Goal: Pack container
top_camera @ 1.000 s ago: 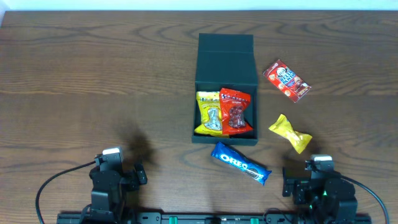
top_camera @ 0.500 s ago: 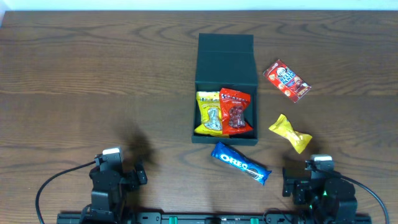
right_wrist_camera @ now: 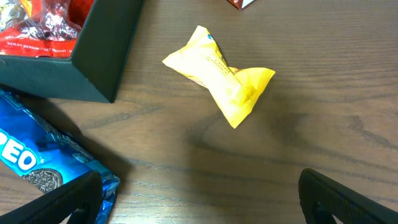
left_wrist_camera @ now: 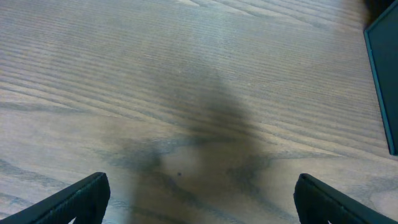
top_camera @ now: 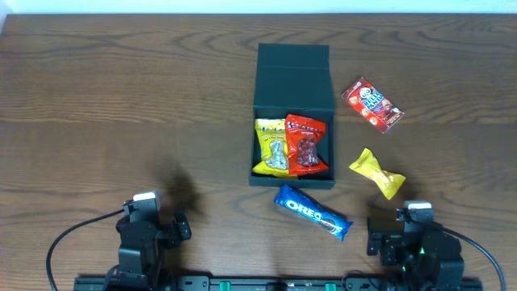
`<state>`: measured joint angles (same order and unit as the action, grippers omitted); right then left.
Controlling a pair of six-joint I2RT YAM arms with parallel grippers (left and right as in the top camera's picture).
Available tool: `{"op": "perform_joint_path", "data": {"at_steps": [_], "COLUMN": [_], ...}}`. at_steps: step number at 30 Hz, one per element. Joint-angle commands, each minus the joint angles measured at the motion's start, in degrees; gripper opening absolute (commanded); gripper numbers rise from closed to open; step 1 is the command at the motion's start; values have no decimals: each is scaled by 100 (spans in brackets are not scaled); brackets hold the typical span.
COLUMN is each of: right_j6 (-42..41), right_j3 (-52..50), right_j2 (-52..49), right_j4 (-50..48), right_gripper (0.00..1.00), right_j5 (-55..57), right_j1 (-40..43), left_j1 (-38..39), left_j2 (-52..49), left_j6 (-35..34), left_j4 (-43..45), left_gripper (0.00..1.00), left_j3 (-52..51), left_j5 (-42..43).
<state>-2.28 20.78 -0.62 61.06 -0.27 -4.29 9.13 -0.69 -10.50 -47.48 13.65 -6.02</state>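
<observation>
Container [top_camera: 292, 77] is lying open on the desk [top_camera: 121, 97]. I am seeing left tool [left_wrist_camera: 200, 202] and right tool [right_wrist_camera: 202, 199] spread, empty.

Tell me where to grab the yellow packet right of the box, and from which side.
Probably the pinched waist of the yellow packet, between its puffed body and flared end. Come straight down with the right gripper, open and nearest, jaws across that narrow part; it lies flat, touching nothing.
</observation>
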Motion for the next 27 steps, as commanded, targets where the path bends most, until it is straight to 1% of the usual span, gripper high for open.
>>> {"op": "perform_joint_path", "data": {"at_steps": [1,16,22,27], "right_j6": [66,66,72,70], "right_j3": [-33,-13,214,887], "right_j2": [28,-74,-841,-1746], "right_j4": [44,42,-216,-306], "right_gripper": [99,99,99,99], "right_j5": [-20,-20,264,914], "right_j1": [94,90,90,90], "left_j1": [13,13,13,13], "left_j2": [46,46,46,46], "left_j6": [0,0,0,0], "left_j4": [-481,-481,-481,-481], "left_gripper": [96,95,95,95], "left_j3": [114,114,114,114], "left_j5": [-13,-15,-15,-15]}}
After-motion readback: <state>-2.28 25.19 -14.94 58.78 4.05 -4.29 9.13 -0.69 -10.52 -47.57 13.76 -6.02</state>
